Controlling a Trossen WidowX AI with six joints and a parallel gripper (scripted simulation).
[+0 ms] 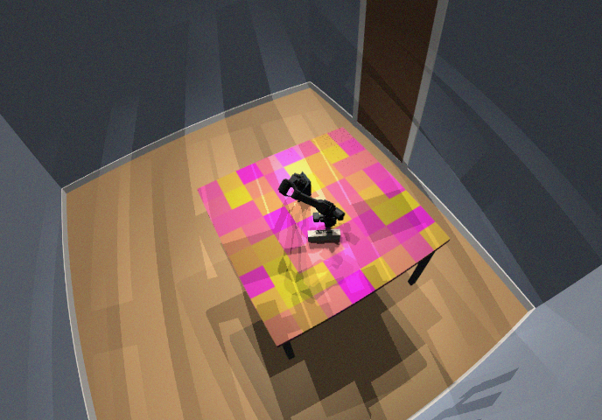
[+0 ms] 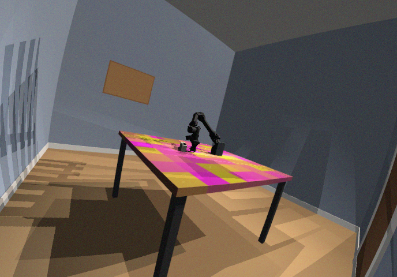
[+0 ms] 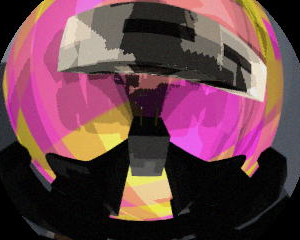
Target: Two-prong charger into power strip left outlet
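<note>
The power strip [image 1: 324,237] [image 2: 182,147] [image 3: 95,44] is a pale grey block on the table. It spans the upper part of the wrist view, slightly tilted, with dark slots or patches on it; I cannot tell which is the left outlet. My gripper [image 1: 329,226] [image 2: 194,149] [image 3: 146,141] is low over the table beside the strip, on the arm-base side. It is shut on the charger [image 3: 148,156], a dark grey block. The charger's two thin prongs [image 3: 141,116] point toward the strip in the wrist view and show outside it. The top and exterior views are too small to show the charger.
The table [image 1: 386,257] [image 2: 186,182] has a pink, magenta and yellow patchwork top. The arm's base [image 1: 303,182] [image 2: 217,149] stands on it, on the far side of the gripper from the strip. Shadows fall across the tabletop around the strip.
</note>
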